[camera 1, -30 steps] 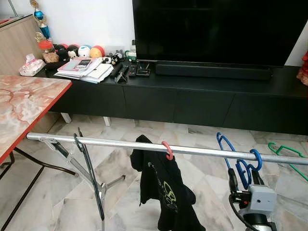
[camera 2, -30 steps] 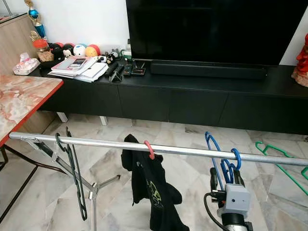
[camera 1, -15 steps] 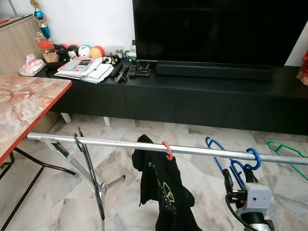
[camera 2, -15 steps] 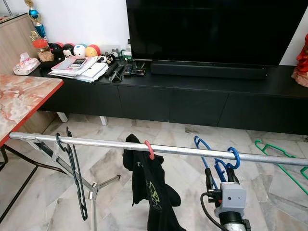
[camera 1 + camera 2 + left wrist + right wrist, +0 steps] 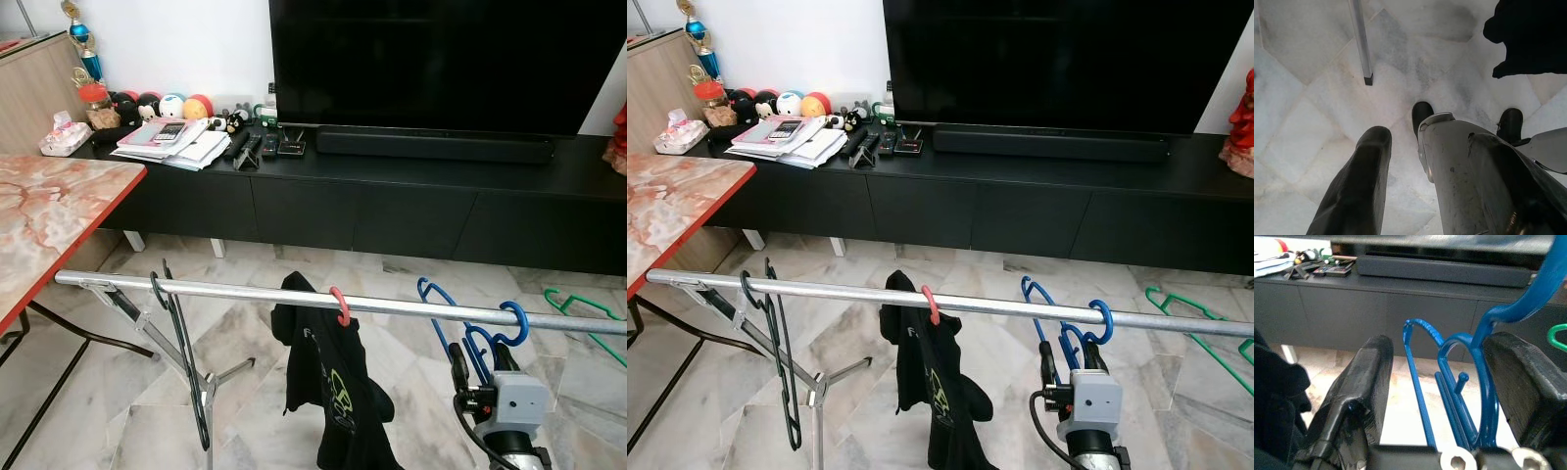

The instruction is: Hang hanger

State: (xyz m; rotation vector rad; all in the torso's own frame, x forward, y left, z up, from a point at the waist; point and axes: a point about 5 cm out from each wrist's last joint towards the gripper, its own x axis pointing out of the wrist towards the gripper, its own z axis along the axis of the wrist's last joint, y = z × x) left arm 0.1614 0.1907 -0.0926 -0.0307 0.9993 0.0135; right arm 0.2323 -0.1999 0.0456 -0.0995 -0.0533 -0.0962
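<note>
**Blue hanger hooked on, release pending**

The left gripper (image 5: 1396, 161) hung idle over the floor, fingers apart. Toward the rail's (image 5: 245, 292) right end, the blue hanger's (image 5: 468, 328) hook sat over it. The right gripper (image 5: 1449, 396) stood spread around the hanger; backing away looked next.

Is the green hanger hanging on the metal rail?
Yes, the green hanger hangs on the metal rail, to the right of the blue one.
</note>
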